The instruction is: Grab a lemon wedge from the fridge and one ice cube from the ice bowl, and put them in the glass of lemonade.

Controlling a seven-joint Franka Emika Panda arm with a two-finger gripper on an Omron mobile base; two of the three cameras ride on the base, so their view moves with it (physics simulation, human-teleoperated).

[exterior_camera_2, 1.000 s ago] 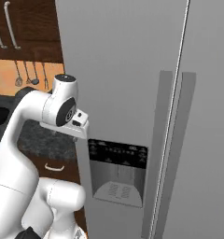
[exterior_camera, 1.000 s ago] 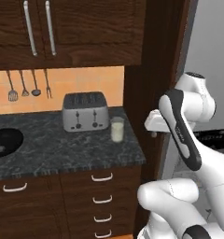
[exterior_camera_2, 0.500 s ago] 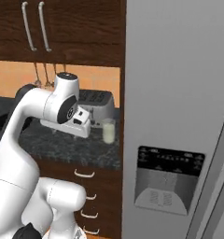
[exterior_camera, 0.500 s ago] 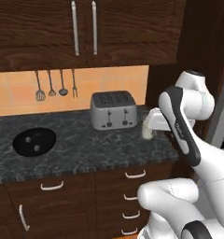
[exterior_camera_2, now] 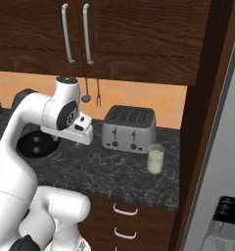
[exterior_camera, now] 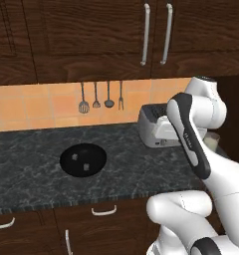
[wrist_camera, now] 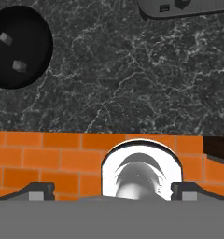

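The ice bowl (exterior_camera: 83,159) is a glossy black round dish on the dark counter, with small ice cubes (wrist_camera: 19,66) lying in it. The glass of lemonade (exterior_camera_2: 155,159) stands right of the toaster, and my arm half covers the glass (exterior_camera: 211,141) in the left base view. My gripper (exterior_camera_2: 83,131) hangs over the counter between bowl and toaster. In the hand view its fingertips (wrist_camera: 37,191) stand far apart with nothing between them, so my gripper (wrist_camera: 113,191) is open. The fridge (exterior_camera_2: 227,147) fills the right edge. The lemon wedge is out of view.
A silver toaster (exterior_camera_2: 129,128) sits against the orange tiled wall, with kitchen utensils (exterior_camera: 96,97) hanging beside it. Dark upper cabinets (exterior_camera: 156,32) overhang the counter. Drawers (exterior_camera_2: 125,211) lie below. A dark wood panel (exterior_camera_2: 202,122) separates counter and fridge.
The whole picture has shifted: the base has driven left, away from the fridge and along the counter. The bowl and toaster now sit nearer the middle. The arm keeps its pose.
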